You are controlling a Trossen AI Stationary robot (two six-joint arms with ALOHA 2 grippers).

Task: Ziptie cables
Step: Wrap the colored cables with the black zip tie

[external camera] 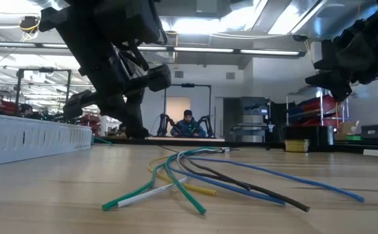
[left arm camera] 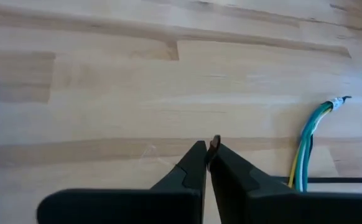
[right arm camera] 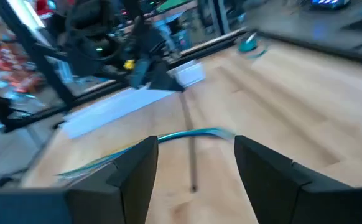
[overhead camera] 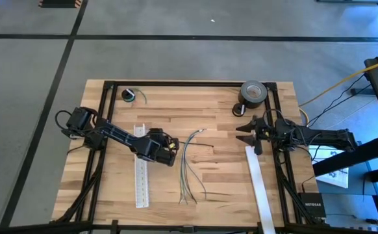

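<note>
Pale butcher-block wood formed the table (overhead camera: 221, 162), with the cables (overhead camera: 190, 166) lying loose near its centre, fanned toward six o'clock and gathered at their twelve o'clock end. From the low camera their tips splayed out in green, yellow, white, blue and dark strands. The left gripper (overhead camera: 171, 153) sat low at nine o'clock of the bundle, just beside it, fingers clenched together; the left wrist camera showed a small dark bit pinched at the fingertips (left arm camera: 201, 157), too small to identify. Whether it was a ziptie could not be told. A thin dark line (right arm camera: 191, 152) lay on the wood in the right wrist camera, blurred and hard to name. The right gripper (overhead camera: 249, 134) hovered at three o'clock of the cables, well apart, its fingers spread with nothing between them. A white slotted strip (overhead camera: 140, 166) lay partly hidden under the left arm; another white strip (overhead camera: 259, 188) ran off the table's six o'clock edge. A tape roll (overhead camera: 252, 93) stood at the one o'clock corner.
</note>
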